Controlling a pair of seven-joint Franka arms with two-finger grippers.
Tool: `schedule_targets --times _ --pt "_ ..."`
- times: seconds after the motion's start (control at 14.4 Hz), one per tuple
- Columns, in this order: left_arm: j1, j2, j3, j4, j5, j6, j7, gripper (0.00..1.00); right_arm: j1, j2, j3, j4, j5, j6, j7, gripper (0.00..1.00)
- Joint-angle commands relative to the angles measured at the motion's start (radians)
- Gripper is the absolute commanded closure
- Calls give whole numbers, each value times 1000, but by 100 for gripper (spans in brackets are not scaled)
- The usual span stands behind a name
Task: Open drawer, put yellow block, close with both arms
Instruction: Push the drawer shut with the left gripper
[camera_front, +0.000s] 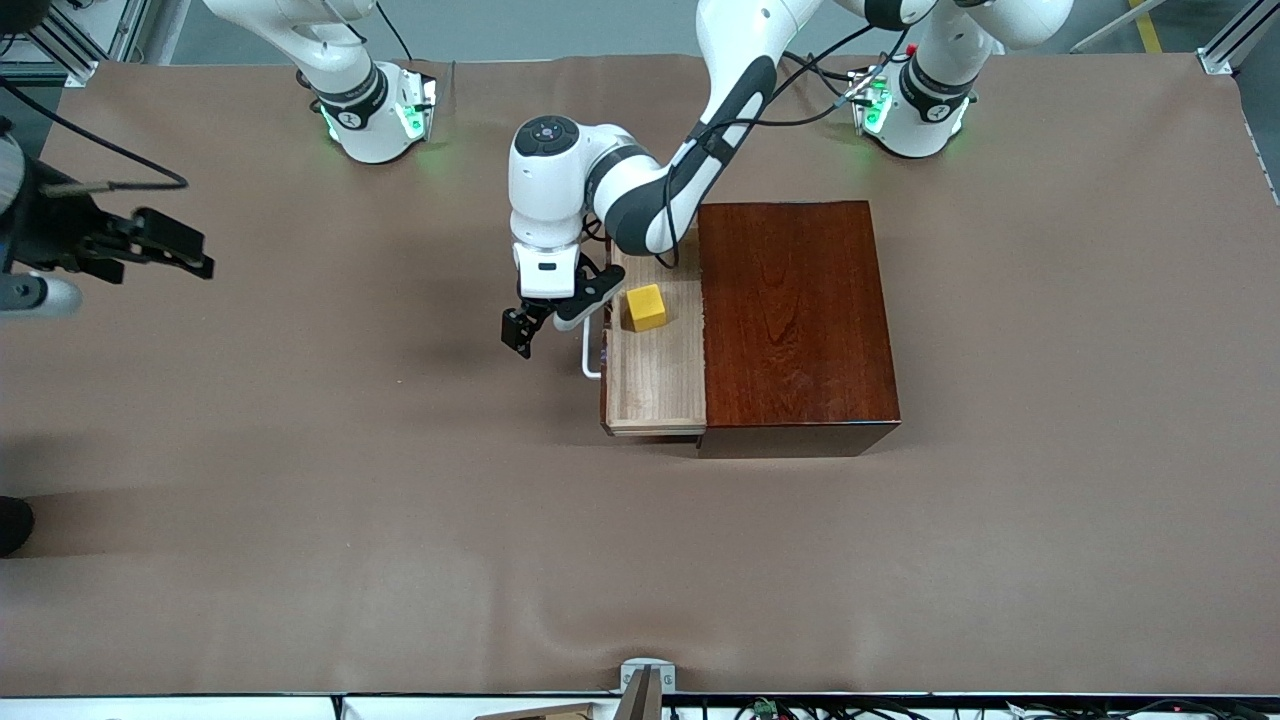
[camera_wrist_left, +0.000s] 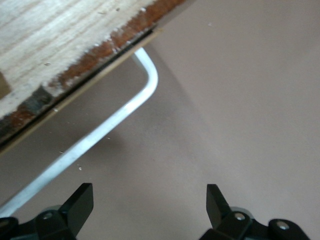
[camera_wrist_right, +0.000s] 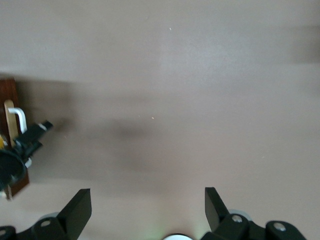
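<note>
The dark reddish-brown box (camera_front: 795, 320) sits toward the left arm's end of the table. Its pale drawer (camera_front: 655, 385) is pulled out toward the right arm's end. The yellow block (camera_front: 646, 307) lies inside the drawer, in the part farther from the front camera. My left gripper (camera_front: 553, 312) hovers open just outside the drawer front, beside the white handle (camera_front: 590, 358). In the left wrist view the handle (camera_wrist_left: 115, 117) passes outside the left gripper (camera_wrist_left: 148, 195), and only table shows between the jaws. My right gripper (camera_wrist_right: 147, 200) is moving, open and empty, raised over the right arm's end (camera_front: 185, 250).
Brown cloth (camera_front: 400, 520) covers the whole table, with slight wrinkles near the front camera. A dark object (camera_front: 14, 522) pokes in at the table's right-arm end. A small metal mount (camera_front: 646, 682) sits at the table edge nearest the front camera. Cables trail by the left arm's base (camera_front: 915, 100).
</note>
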Motion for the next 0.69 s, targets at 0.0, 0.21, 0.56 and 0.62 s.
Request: schedule_targets --times 0.0,0.21,0.56,0.62 --pt "-18 20 20 29 23 -74 -48 0 -20 -106 -18 -129 -19 35 -145 0" --pt "-18 12 35 29 37 -111 -45 0 -17 -196 -32 -273 -22 120 -176 0" --pt "-12 -17 65 17 119 -226 -34 0 -26 -204 -48 -295 -28 145 -176 0" --pt "-11 -18 65 17 129 -267 -26 0 -26 -204 -49 -293 -30 145 -176 0"
